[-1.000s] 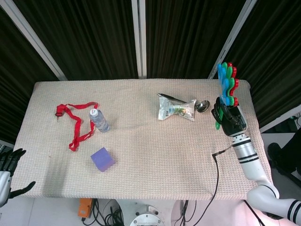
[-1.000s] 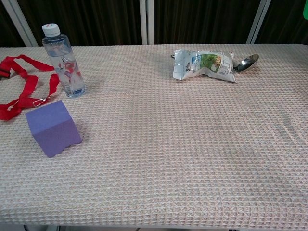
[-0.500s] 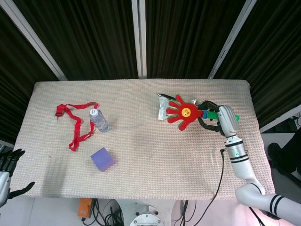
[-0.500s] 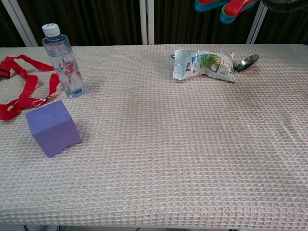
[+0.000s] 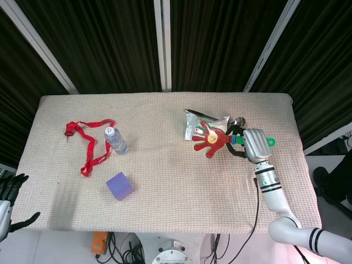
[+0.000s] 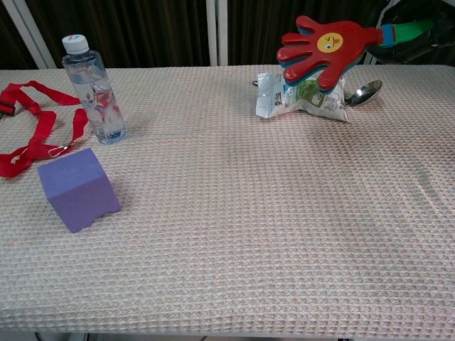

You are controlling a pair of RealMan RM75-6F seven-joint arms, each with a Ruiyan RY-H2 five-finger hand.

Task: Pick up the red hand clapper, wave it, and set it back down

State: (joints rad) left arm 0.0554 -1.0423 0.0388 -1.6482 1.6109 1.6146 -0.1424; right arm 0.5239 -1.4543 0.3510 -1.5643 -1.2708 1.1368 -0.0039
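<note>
- the right hand (image 5: 248, 144) gripped the red hand clapper (image 6: 321, 48) by its green handle, holding it in the air above the snack packet (image 6: 302, 97) and beside the spoon (image 6: 363, 91).
- the left hand (image 5: 10, 193) hung off the table's (image 5: 165, 198) near-left corner, fingers apart, holding nothing.

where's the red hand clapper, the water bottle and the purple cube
red hand clapper (image 6: 325, 48), chest view, on its palm.
water bottle (image 6: 96, 92), chest view, on its clear body.
purple cube (image 6: 78, 188), chest view, on its front face.
</note>
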